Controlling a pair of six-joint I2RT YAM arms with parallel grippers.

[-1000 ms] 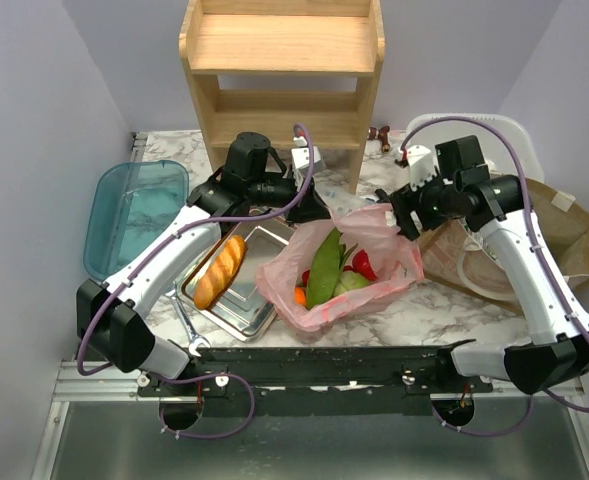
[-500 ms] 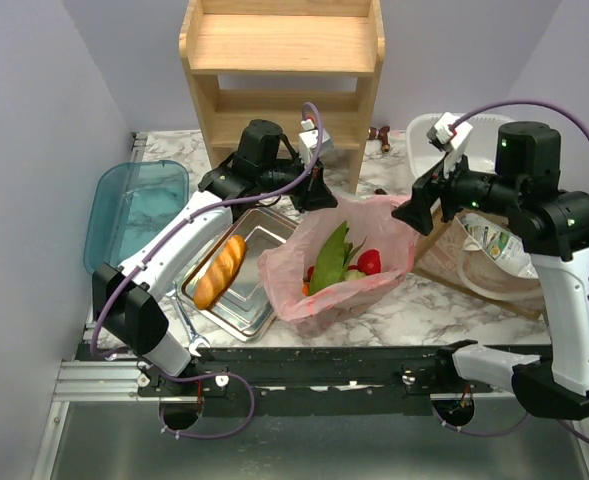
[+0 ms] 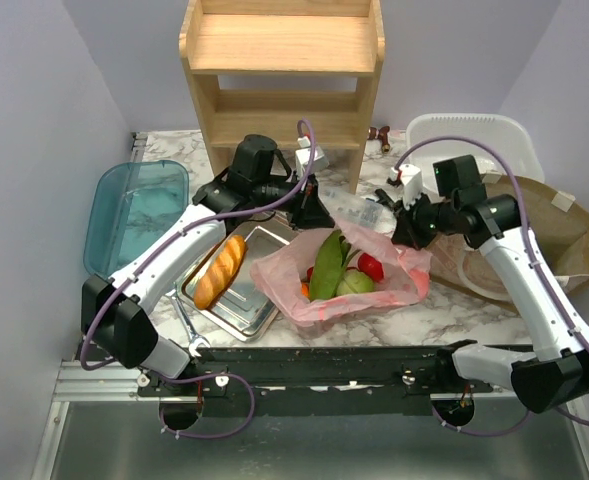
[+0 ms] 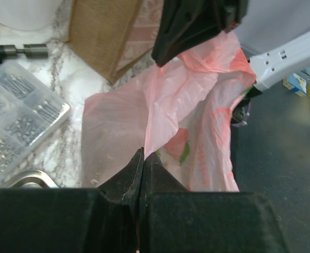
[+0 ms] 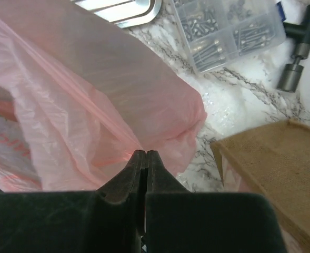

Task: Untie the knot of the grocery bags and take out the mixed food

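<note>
The pink grocery bag lies in the middle of the table with its mouth spread open. No knot shows. Inside is mixed food: long green leaves, a red pepper, a pale-green cabbage and a bit of orange. My left gripper is shut on the bag's back-left rim, and pink film runs straight out of its closed tips. My right gripper is shut on the bag's right rim, pinching a fold of the pink plastic at its tips.
A steel tray with a golden bread loaf sits left of the bag, with a wrench beside it. A wooden shelf stands behind. A clear screw box, a burlap bag, a white basin and a teal lid surround the area.
My right gripper was open and raised; it has dropped to the bag's right rim and shut on it. The bag mouth is now spread wider. The left gripper stayed shut on its rim.
</note>
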